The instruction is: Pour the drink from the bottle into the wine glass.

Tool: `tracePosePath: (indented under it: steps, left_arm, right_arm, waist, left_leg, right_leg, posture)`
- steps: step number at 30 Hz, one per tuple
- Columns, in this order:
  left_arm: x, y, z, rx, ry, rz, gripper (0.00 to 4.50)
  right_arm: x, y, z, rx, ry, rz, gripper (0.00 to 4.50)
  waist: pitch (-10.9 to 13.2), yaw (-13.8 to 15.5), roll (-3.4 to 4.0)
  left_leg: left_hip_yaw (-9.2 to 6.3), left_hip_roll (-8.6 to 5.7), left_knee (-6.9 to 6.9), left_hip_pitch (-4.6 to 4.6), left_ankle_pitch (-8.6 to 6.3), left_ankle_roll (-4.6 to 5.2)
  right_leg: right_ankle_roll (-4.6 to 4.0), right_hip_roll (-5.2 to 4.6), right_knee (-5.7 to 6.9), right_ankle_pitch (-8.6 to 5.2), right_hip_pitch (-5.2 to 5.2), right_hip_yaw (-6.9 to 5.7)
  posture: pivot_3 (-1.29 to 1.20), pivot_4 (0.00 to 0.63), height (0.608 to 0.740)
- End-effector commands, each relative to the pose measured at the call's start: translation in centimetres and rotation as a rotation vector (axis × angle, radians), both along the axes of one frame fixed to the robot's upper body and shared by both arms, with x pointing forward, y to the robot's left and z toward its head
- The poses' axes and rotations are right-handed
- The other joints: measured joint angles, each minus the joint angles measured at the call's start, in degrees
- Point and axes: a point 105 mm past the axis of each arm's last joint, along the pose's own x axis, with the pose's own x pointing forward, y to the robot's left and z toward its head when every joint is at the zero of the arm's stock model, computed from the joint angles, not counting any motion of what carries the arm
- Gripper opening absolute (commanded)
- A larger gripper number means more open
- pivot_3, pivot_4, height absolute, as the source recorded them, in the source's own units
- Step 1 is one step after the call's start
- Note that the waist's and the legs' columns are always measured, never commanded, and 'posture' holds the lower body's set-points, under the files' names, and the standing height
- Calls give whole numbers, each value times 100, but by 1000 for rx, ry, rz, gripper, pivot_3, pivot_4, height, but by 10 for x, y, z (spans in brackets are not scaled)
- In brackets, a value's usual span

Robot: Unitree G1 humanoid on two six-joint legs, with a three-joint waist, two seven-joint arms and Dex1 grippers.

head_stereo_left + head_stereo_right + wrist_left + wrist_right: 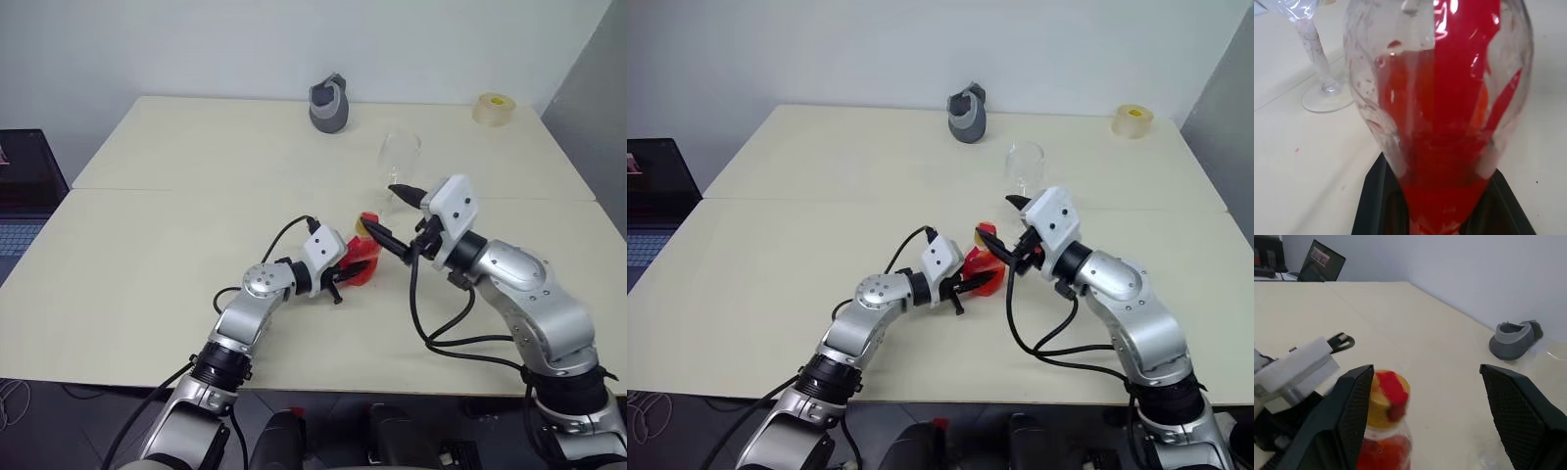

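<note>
- White walls stand behind a big cream table (pixel 147 294).
- A grey shoe sits at the far edge, at about 12 o'clock, and a roll of tape (pixel 494 109) sits at about 1 o'clock.
- The bottle (pixel 361 262) is near the middle of the table, clamped low down in the left gripper (pixel 343 277).
- Red drink (pixel 1449 147) fills the bottle.
- The bottle has a yellow cap (pixel 1382 399) with a red tab on it, and the cap looks shut.
- The right gripper (pixel 1435 406) hangs at the top of the bottle with its jaws wide apart, one finger on each side of the cap, gripping nothing.
- The wine glass (pixel 400 166) stands upright just past the bottle, at about 1 o'clock from it, and it looks empty.
- My guess is that the job has only begun: the cap must come off first, then the pouring.
- The right arm hides the foot of the glass in the head views.
- I cannot tell if the right fingers touch the cap.
</note>
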Motion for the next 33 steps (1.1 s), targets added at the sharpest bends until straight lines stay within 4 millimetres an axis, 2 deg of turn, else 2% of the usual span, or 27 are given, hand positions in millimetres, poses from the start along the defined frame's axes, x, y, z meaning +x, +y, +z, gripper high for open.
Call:
tracePosePath:
  steps: [1, 3, 6, 8, 13, 21, 24, 28, 30, 33]
  left_arm:
    - [1, -2, 25, -47, -86, -11, 718]
    - [3, 0, 25, -47, -87, -7, 718]
    - [4, 1, 26, -45, -90, -4, 718]
    - [4, 1, 26, -43, -92, -3, 717]
    - [5, 2, 27, -38, -94, -6, 717]
    - [5, 0, 28, -35, -96, -14, 711]
    - [5, -1, 28, -35, -97, -16, 709]
    - [5, -1, 28, -36, -98, -14, 707]
    - [5, 0, 27, -36, -97, -12, 706]
    - [5, 0, 27, -37, -96, -8, 693]
  right_arm:
    - [4, -25, 3, -21, -6, -58, 3678]
    - [-4, -27, 1, -29, 28, 7, 3678]
    - [-25, -11, 1, 3, 88, 171, 3678]
    - [-32, -1, 5, 24, 93, 217, 3678]
    - [-25, 22, 13, 54, 50, 201, 3678]
    - [-4, 38, 13, -14, -29, 134, 3678]
    - [5, 37, 13, -10, -41, 91, 3678]
    - [10, 25, 12, 22, -16, 43, 3678]
    - [11, 17, 11, 29, -4, 29, 3678]
    - [1, -1, 6, 34, 45, 54, 3678]
  waist:
    - [0, 1, 0]
    - [0, 1, 0]
    - [0, -13, 0]
    - [0, -19, 0]
    - [0, -8, 0]
    - [0, -1, 0]
    - [0, -1, 0]
    - [0, 0, 0]
    - [0, -1, 0]
    - [0, 14, 0]
  left_leg:
    - [0, 0, 0, 1, 0, 0]
    - [1, 1, -1, 1, 0, 0]
    - [3, 3, -2, 3, 0, 1]
    - [2, 5, -3, 3, -1, 1]
    - [0, 4, -1, 4, 0, 1]
    - [0, 2, 0, 2, 0, 0]
    - [-1, 3, 0, 2, 0, 0]
    - [-1, 2, 0, 1, 0, 0]
    - [-2, 2, 0, 0, 0, 0]
    - [-4, 1, 0, -2, 0, 0]
  right_leg:
    - [0, 0, 0, 0, 1, -1]
    - [0, 0, 0, 0, 1, 0]
    - [0, 2, 0, 0, 0, 2]
    - [0, 5, 1, 0, 0, 2]
    - [0, 6, 2, 0, 1, 0]
    - [0, 2, 0, 0, 0, 0]
    - [0, 2, 0, 0, 0, -1]
    - [-1, 1, 0, 0, 0, 0]
    - [-1, 1, 0, 0, 0, -1]
    - [-1, 1, -2, 0, 0, -3]
  posture:
    - [0, 150, 740]
    - [0, 150, 740]
    - [0, 150, 740]
    - [0, 150, 740]
    - [0, 150, 740]
    - [0, 150, 740]
    - [0, 150, 740]
    - [0, 150, 740]
    - [0, 150, 740]
    - [0, 150, 740]
